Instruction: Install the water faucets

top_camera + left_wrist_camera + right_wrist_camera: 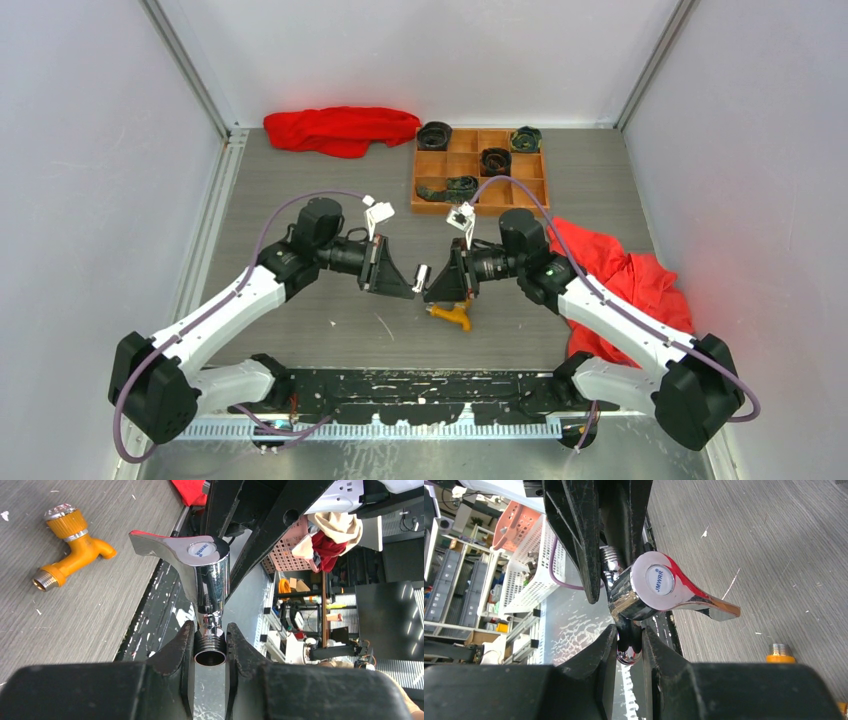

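The shiny silver faucet (421, 277) with a lever handle is held off the table between both grippers. My left gripper (210, 645) is shut on its threaded end, with the handle and cap (202, 550) above the fingers. My right gripper (629, 642) is shut on the faucet's rounded spout end, with the faucet body (659, 587) just beyond. In the top view the left gripper (408, 283) and right gripper (432, 290) meet tip to tip. The orange-yellow faucet (450, 315) lies on the table under the right gripper. It also shows in the left wrist view (70, 545).
A wooden compartment tray (480, 150) with dark rolled items stands at the back. One red cloth (340, 128) lies at the back left and another (620, 275) lies under the right arm. A black rail (420, 390) runs along the near edge.
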`<state>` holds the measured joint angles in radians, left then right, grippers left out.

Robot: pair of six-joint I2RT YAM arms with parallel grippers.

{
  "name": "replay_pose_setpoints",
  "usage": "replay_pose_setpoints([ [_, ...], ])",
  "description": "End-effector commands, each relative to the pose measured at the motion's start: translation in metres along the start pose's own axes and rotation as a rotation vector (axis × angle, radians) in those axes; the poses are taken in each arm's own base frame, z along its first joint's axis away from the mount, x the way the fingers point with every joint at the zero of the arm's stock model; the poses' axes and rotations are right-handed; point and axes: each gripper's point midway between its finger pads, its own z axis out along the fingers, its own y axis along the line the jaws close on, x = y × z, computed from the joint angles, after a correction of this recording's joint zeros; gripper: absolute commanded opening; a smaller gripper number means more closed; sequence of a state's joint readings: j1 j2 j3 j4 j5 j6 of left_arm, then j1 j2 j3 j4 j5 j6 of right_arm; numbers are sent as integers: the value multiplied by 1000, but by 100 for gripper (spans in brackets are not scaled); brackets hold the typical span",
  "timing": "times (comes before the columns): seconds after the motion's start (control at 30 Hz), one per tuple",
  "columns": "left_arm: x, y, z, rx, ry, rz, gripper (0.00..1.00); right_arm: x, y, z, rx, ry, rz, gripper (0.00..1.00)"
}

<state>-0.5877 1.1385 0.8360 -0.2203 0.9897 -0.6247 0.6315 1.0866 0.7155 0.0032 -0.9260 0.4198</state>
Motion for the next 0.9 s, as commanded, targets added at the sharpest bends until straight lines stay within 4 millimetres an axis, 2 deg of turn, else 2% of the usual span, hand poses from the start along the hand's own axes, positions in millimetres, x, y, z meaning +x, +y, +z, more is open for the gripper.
replay_pose_setpoints([
  [0.0, -25, -18, -5, 6, -98, 69, 0, -33, 15, -3, -1, -86, -84, 8],
  [0.07, -31, -17, -4, 4, -136, 58, 0, -35, 10, -3, 26, -93, -67, 26],
  [0.1, -32, -16, -4, 3, -155, 53, 0, -36, 9, -3, 36, -99, -60, 41],
  [0.13, -35, -17, -4, 7, -173, 55, 0, -38, 8, -4, 45, -111, -56, 51],
  [0.23, -42, -20, -5, 8, -220, 59, 0, -45, 5, -9, 79, -172, -46, 66],
  [0.33, -52, -20, -6, 6, -271, 55, 0, -54, 8, -18, 79, -225, -40, 73],
  [0.43, -62, -26, -5, 43, -315, 54, 0, -62, 16, -35, 26, -303, -3, 79],
  [0.53, -67, -29, -3, 74, -334, 29, 0, -61, 17, -56, -17, -375, 37, 85],
  [0.63, -71, -29, -2, 92, -354, 4, 0, -64, 20, -67, -19, -476, 51, 91],
  [0.7, -73, -27, -1, 102, -369, -13, 0, -65, 28, -73, -61, -554, 57, 93],
  [0.87, -73, -21, 1, 104, -391, -32, 0, -71, 25, -79, -85, -670, 101, 94],
])
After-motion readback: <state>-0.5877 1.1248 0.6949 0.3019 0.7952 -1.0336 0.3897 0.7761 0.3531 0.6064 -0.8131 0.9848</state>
